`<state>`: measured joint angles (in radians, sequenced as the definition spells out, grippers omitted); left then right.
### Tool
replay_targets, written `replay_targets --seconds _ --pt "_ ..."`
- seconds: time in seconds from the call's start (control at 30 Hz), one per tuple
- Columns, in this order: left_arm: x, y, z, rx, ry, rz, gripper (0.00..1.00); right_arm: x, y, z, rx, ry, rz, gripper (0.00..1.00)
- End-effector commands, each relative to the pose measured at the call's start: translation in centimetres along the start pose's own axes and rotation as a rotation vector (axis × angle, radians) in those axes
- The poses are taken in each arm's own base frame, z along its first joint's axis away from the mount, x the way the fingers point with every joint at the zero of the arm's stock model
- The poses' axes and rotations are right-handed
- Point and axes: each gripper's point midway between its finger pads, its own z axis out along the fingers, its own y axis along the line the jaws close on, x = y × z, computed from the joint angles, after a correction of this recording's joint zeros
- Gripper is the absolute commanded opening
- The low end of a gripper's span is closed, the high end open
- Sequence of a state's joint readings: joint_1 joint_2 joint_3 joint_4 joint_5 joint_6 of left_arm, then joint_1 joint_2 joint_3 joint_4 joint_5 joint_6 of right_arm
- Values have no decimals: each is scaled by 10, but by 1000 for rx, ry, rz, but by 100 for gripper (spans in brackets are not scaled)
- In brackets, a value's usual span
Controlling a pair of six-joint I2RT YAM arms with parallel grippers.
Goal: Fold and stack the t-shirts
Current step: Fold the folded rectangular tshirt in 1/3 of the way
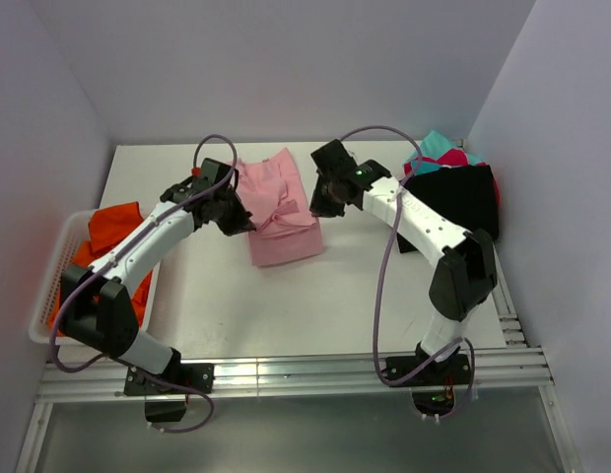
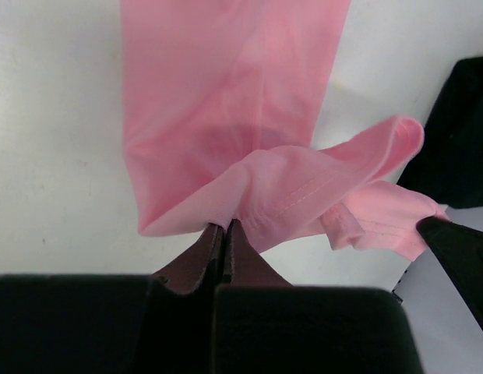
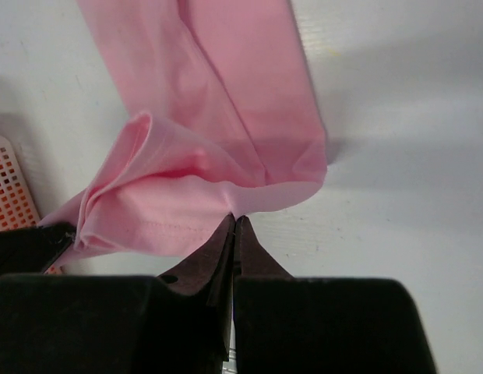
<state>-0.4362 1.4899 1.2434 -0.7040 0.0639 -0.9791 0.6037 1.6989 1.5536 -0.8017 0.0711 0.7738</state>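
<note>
Status check on the folding: the pink shirt (image 1: 281,207) is lying on the white table (image 1: 286,305), roughly in the middle and toward the back wall. It's partly folded into a longish strip with a bunched-up bit near its centre. The left gripper (image 2: 224,230) is clenched tight on the shirt's left side. Its wrist cam shows the fingers pressed together with a pinch of pink cloth coming out between them, hem stitching and all. The right gripper (image 3: 234,222) is doing the same on the opposite side, fingers closed on a fold right at the shirt's edge, so the shirt is held from both sides at once. In both wrist views the cloth by the fingertips is lifted and curled over, while the rest of the strip lies flat on the table. Over on the left, an orange shirt (image 1: 113,241) is heaped in the white mesh basket (image 1: 49,296) at the table's edge. In the far right corner there's a pile with a black shirt (image 1: 463,197) on top, and a teal shirt (image 1: 439,146) and a magenta shirt (image 1: 458,158) peeking out behind it. That pile is well apart from the pink shirt, with the right arm reaching across in front of it.
</note>
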Motion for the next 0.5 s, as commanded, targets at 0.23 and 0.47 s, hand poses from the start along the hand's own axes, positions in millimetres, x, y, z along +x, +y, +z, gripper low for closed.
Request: replay_targets --seconds 0.23,0.47 --pt "-61 1 43 -3 -27 4 0 -41 39 54 -17 33 -40 0" --pt "-111 26 107 -25 -6 -31 100 -97 50 109 4 -10 -6 100"
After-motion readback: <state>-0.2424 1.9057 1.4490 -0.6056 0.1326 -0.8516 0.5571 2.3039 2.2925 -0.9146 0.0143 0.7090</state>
